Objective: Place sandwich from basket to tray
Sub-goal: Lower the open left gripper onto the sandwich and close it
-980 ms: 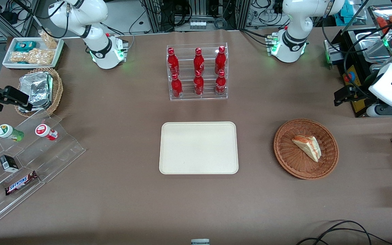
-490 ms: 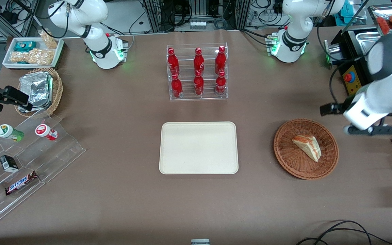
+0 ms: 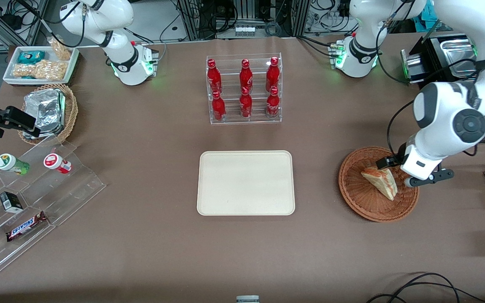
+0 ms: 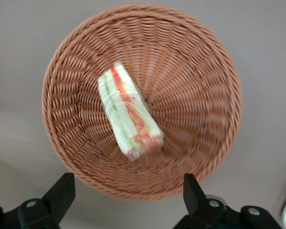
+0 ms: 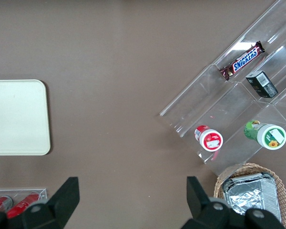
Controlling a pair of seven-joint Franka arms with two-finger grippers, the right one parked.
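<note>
The sandwich (image 3: 380,180), a pale wedge with red-orange and green layers, lies in the round reddish-brown wicker basket (image 3: 360,198). The left arm's gripper (image 3: 418,173) hangs well above the basket, on the side toward the working arm's end of the table. In the left wrist view the sandwich (image 4: 128,114) lies near the basket's middle (image 4: 195,71). The gripper (image 4: 126,198) is open, its black fingers (image 4: 62,191) spread wide over the basket with nothing between them. The cream tray (image 3: 246,183) lies bare at the table's middle and also shows in the right wrist view (image 5: 16,117).
A clear rack of red bottles (image 3: 244,90) stands farther from the camera than the tray. Toward the parked arm's end are a stepped acrylic shelf (image 3: 36,189) with snacks, a paler basket of foil packets (image 3: 49,111) and a white snack tray (image 3: 40,65).
The left arm has swung in from the working arm's end of the table and come down over the basket. The sandwich and tray have not moved.
</note>
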